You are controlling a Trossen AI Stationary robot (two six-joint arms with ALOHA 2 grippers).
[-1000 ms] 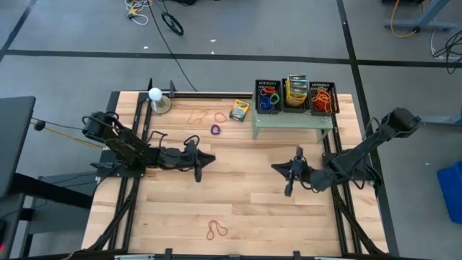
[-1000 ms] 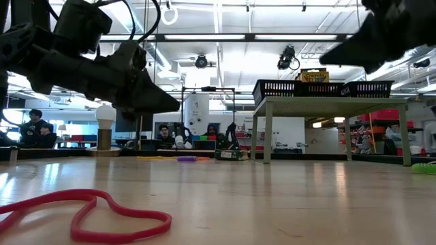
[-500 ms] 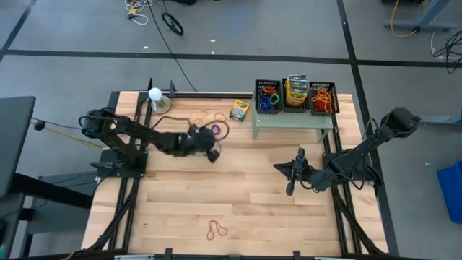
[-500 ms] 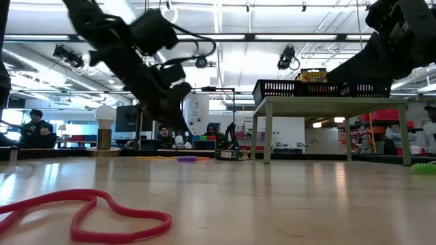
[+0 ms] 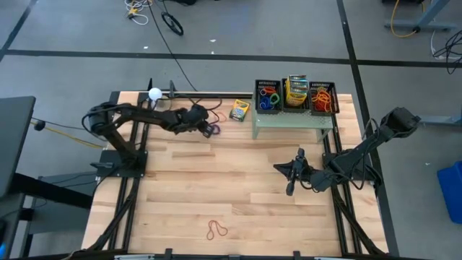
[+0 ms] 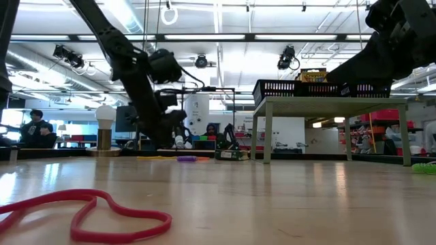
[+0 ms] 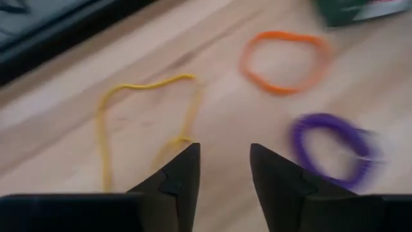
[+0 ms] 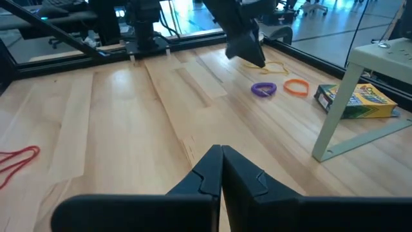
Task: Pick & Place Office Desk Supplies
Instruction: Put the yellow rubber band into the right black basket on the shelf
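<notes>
A yellow rubber band (image 7: 148, 122), an orange ring (image 7: 283, 61) and a purple ring (image 7: 328, 148) lie flat on the wood near the far edge. A crayon box (image 5: 239, 110) lies next to them. My left gripper (image 7: 225, 167) is open and slants down over the bare wood between the yellow band and the purple ring, touching neither. It also shows from the right wrist as my left gripper (image 8: 248, 51). My right gripper (image 8: 222, 154) is shut and empty, held above the table's right middle (image 5: 278, 167). A red rubber band (image 5: 216, 230) lies near the front edge.
A pale green stand (image 5: 292, 121) at the far right carries three black baskets (image 5: 296, 94) holding rings, crayon boxes and bands. A white ball on a round base (image 5: 154, 94) stands at the far left. The table's middle is bare wood (image 5: 231, 180).
My left gripper has swung from the table's middle toward the far edge, over to the rings and bands, and has tipped downward.
</notes>
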